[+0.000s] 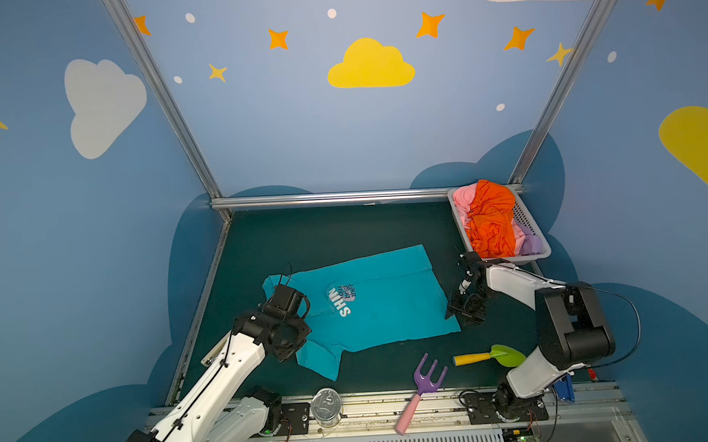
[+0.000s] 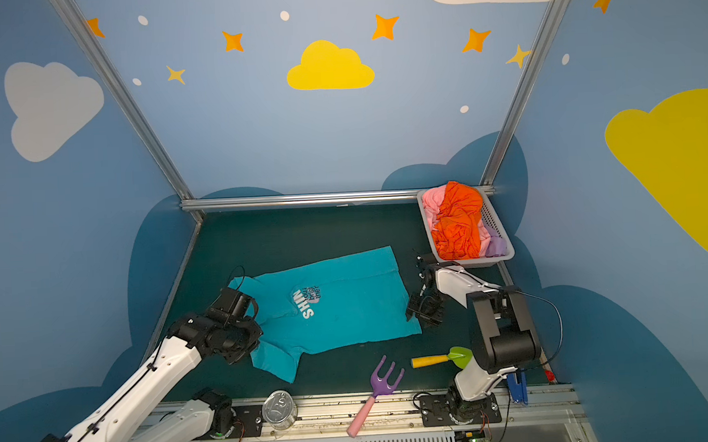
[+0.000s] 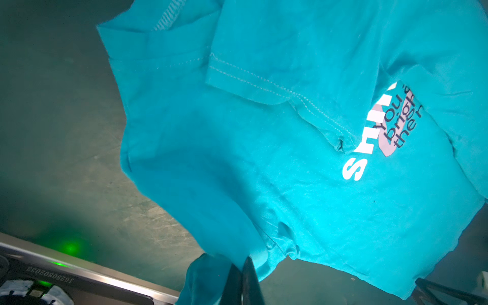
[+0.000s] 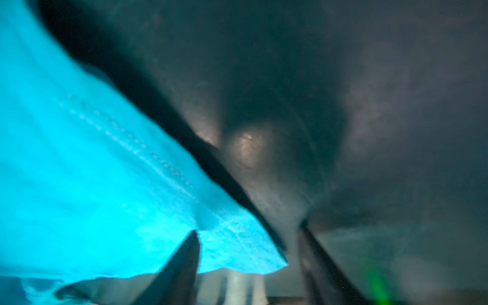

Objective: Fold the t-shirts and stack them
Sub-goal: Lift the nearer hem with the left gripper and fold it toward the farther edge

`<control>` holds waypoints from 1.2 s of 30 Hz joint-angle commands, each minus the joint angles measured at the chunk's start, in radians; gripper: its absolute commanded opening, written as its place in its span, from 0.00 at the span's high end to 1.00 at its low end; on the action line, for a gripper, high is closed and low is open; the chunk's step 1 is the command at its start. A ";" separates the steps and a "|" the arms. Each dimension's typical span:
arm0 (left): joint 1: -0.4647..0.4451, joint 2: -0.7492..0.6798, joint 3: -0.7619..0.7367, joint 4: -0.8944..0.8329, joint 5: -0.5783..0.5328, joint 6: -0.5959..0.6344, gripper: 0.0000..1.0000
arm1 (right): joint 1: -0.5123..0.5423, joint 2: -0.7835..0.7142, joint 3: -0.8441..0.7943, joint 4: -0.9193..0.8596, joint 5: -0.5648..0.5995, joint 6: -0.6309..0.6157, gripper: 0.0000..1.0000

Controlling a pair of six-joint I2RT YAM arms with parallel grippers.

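Early going: teal printed cloth t-shirt (image 1: 382, 308) lies partly folded mid-frame, left gripper (image 3: 241, 264) clamped on its cloth, right gripper (image 4: 248, 229) with jaws apart around the hem corner; crumpled orange shirt (image 1: 489, 223) waits upper right in white slotted plastic basket (image 1: 524, 217).

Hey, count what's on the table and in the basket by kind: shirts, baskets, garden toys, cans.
T-shirts: 4 (teal shirt, orange shirt, pink shirt, lilac shirt)
Basket: 1
Garden toys: 2 (purple fork, green trowel)
Can: 1
Total: 8
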State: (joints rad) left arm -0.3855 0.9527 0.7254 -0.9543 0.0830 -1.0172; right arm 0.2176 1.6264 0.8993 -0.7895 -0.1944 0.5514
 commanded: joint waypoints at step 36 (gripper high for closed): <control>0.455 0.257 0.148 0.079 0.171 0.262 0.96 | -0.075 0.283 0.403 -0.065 -0.203 -0.018 0.93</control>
State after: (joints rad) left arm 0.0605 1.1889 0.8391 -0.8875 0.2573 -0.7887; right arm 0.1455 1.8923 1.2713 -0.8330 -0.3851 0.5201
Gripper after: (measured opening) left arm 0.047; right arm 0.074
